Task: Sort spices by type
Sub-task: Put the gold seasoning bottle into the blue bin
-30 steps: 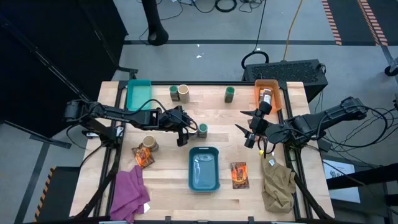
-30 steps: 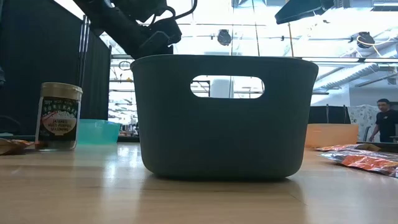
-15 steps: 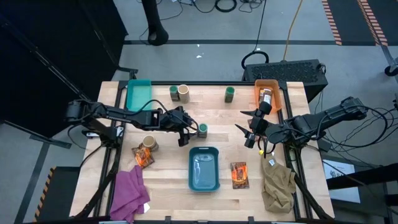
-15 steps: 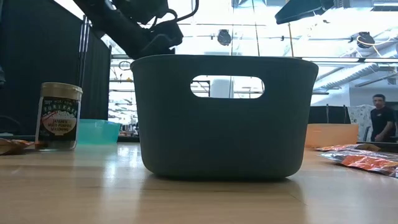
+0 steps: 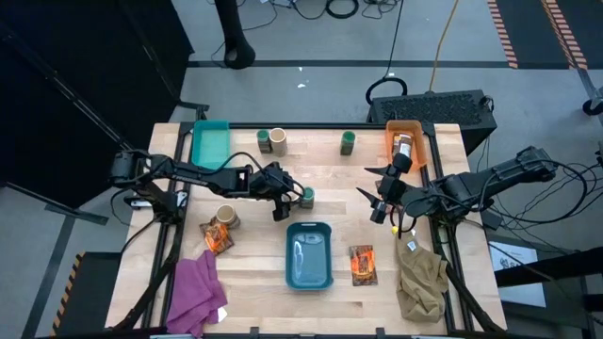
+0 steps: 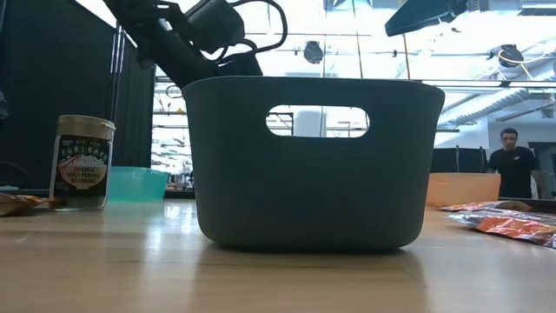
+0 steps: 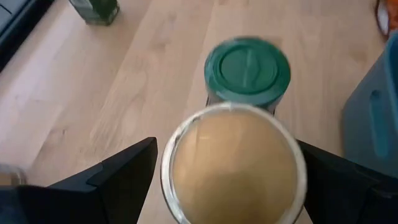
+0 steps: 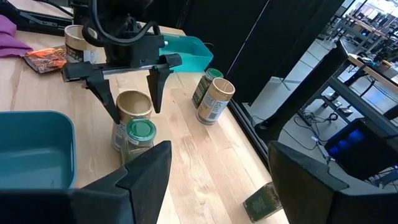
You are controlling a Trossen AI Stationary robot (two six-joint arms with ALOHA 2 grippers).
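Left gripper (image 8: 132,86) open astride cream jar (image 8: 132,109); green jar (image 8: 139,135) touching it, blue bin (image 5: 309,254) near. Right gripper (image 5: 369,201) open, idle.

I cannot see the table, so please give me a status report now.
Left hand open, straddling cream-topped jar. Right hand open, empty, waiting mid-table. Green-lidded jar touching the cream-topped one, crowding the grasp.

In the low view the grey bin (image 6: 313,161) hides most of the bench behind it, and the left tool drops out of sight behind its rim. In the left wrist view the cream jar (image 7: 233,165) is cut off by the picture's edge and covers part of the blurred green jar (image 7: 247,70). The label on the bench-edge jar (image 6: 82,163) is too small to read.
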